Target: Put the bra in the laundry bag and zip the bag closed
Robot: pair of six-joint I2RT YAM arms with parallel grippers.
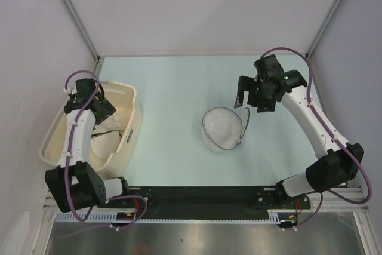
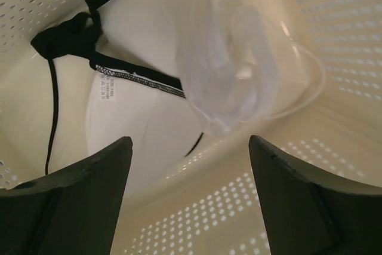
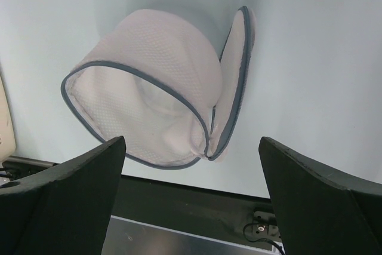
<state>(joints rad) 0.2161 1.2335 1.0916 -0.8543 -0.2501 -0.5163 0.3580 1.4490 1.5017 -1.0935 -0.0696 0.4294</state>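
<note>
The laundry bag (image 1: 221, 128) is a round white mesh pouch with a grey zipper rim. It lies open on the table's middle, its lid flap (image 3: 239, 70) standing at its right side. It is in the middle of the right wrist view (image 3: 143, 88). My right gripper (image 1: 249, 100) is open and empty, hovering just behind and right of the bag (image 3: 191, 171). The bra (image 2: 140, 129), smooth white fabric with a small label, lies in the cream basket (image 1: 138, 117). My left gripper (image 1: 94, 101) is open and empty above the bra in the basket (image 2: 191, 171).
A black strappy garment (image 2: 65, 37) lies in the basket beside the bra. A sheer white piece (image 2: 233, 70) lies over the bra's right side. The basket's perforated wall (image 2: 239, 207) is right under the left fingers. The black front rail (image 1: 197, 195) borders the table.
</note>
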